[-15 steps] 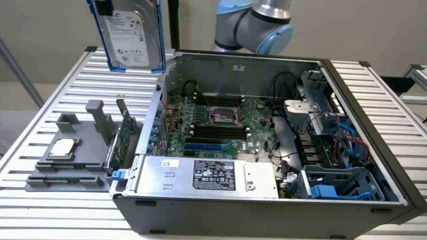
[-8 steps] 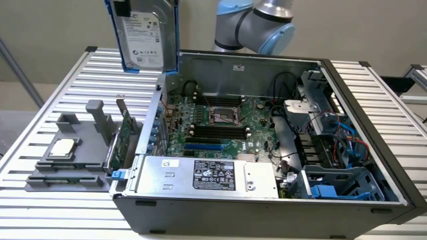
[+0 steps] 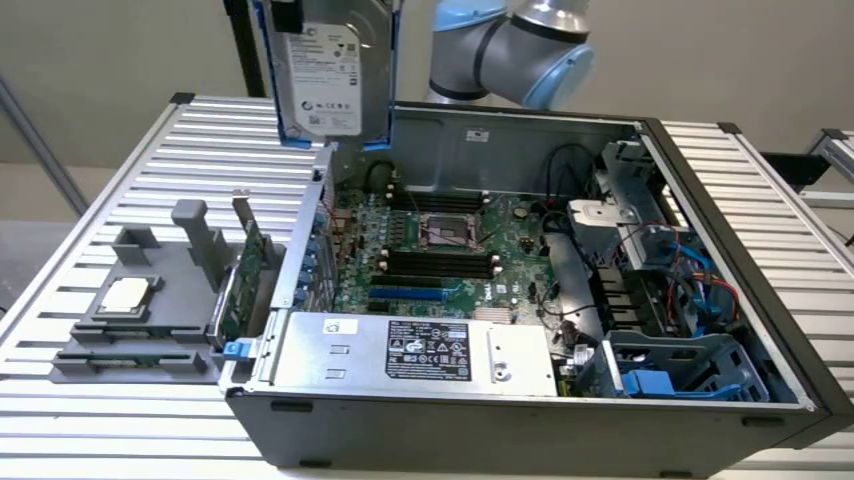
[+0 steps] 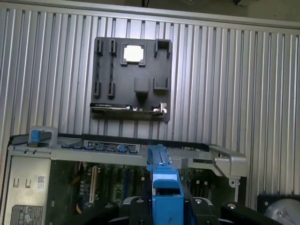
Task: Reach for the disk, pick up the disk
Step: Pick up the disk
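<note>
Fingers (image 4: 199, 206) of your gripper (image 4: 166, 208) clamped on blue frame edge of flat silver-grey metal disk (image 3: 324, 75); disk hangs upright at 11 o'clock in exterior view, above open dark computer case (image 3: 534, 420); reach done; pick-up looks complete.

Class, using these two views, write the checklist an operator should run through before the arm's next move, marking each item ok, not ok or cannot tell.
1. Disk clear of the case: ok, it hangs above the rear wall.
2. Gripper shut on the disk's blue frame: ok.
3. Disk upright, label showing: ok.
4. CPU chip seated in its tray: ok.
5. Grip firm enough to travel: cannot tell.
</note>
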Tool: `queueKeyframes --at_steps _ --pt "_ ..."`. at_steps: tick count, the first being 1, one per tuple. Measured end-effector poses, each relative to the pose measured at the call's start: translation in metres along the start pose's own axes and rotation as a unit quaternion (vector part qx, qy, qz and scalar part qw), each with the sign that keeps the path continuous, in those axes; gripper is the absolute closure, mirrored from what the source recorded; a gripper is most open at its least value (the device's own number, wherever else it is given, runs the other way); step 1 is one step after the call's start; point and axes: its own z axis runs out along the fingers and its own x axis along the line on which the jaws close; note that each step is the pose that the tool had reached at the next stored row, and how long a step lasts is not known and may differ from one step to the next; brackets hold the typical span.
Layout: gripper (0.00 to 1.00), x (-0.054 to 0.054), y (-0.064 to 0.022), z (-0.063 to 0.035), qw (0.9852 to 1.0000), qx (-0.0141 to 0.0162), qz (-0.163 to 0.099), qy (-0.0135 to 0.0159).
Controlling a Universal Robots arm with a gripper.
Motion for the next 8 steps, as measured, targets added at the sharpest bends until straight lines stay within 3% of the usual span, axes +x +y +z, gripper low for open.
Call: queueKeyframes --at_steps 8 --pt "0.67 0.015 -0.0252 -0.0019 1.0 0.0001 0.0 0.0002"
